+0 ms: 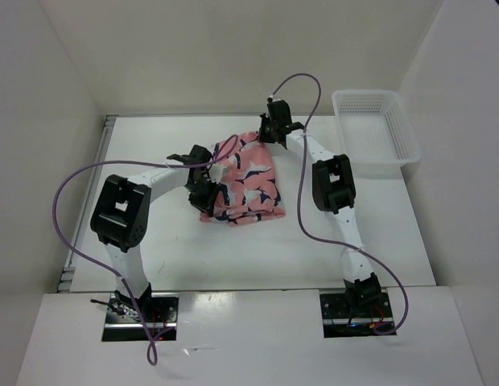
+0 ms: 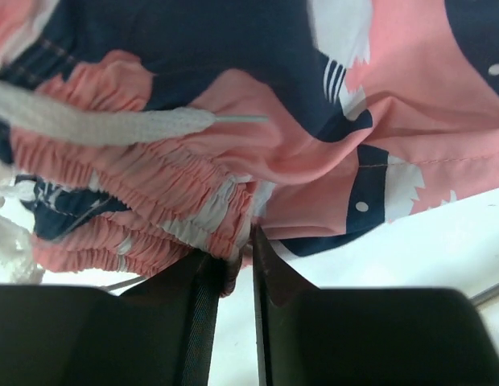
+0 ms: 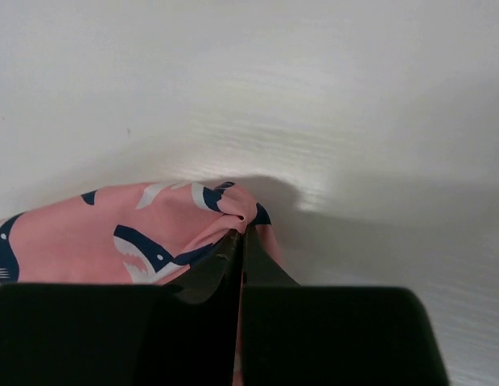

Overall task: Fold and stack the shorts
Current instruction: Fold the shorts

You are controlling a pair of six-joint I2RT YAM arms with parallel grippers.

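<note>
While the left jaws and the right jaws each clench fabric, the shorts point(image 1: 248, 183) lie bunched on the counter point(image 1: 378, 233). Their long axis runs steeply from upper right to lower left.

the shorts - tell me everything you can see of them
The shorts look like thin, soft salmon-pink fabric printed with navy-and-white sharks. The left wrist view shows a gathered elastic waistband and a white drawstring. They lie bunched and partly doubled over, not flat, at the middle of the white table. The left gripper is shut on their left edge by the waistband. The right gripper is shut on a far corner.
</note>
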